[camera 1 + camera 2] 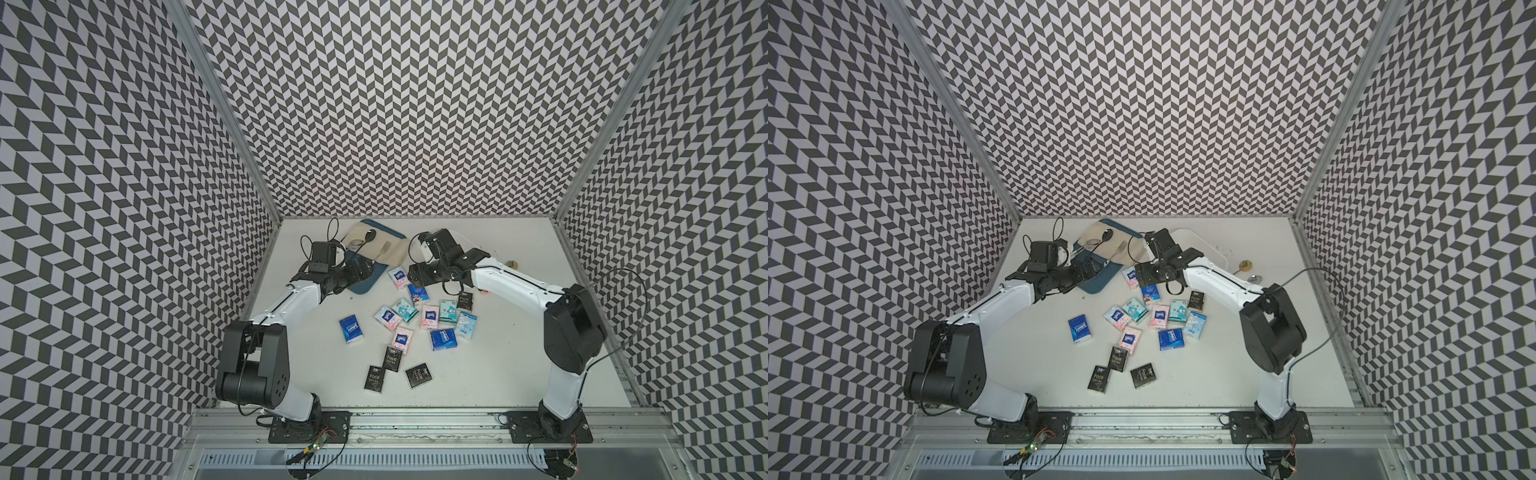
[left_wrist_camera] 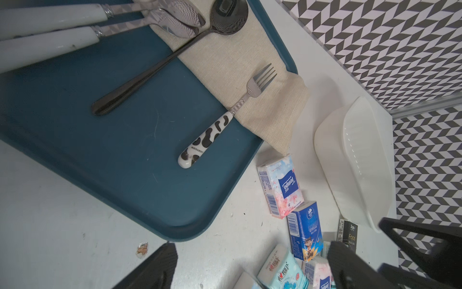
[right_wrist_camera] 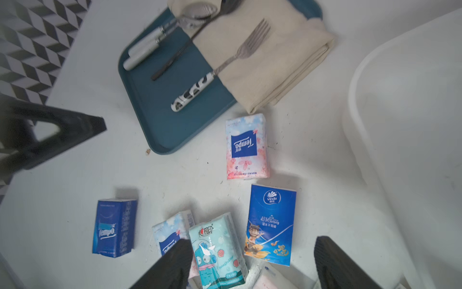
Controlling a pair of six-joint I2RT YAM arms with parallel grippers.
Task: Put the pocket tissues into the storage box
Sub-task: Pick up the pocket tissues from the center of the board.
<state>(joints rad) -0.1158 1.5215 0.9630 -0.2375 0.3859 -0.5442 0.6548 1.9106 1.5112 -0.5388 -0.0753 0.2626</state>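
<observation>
Pocket tissues (image 1: 444, 339) all loose on the tabletop (image 1: 498, 374), lying flat mid-field, a few overlapping. None shows in the storage box (image 1: 1208, 247), which sits at the far side just beyond the right arm; what I can see of its floor is bare.

Right claw (image 3: 253, 240) spread, pinching nothing, hanging over the teal cartoon packet (image 3: 215, 250) and the blue Vinda packet (image 3: 271, 225). These are at the box end of the scatter, so a sensible first pick, I judge.

Left claw (image 2: 252, 246) spread wide, empty, by the blue tray (image 2: 125, 155) corner. Parked clear of the work, I reckon.

Fork (image 2: 215, 130) and cloth (image 2: 237, 57) on the tray: not mine to touch.
</observation>
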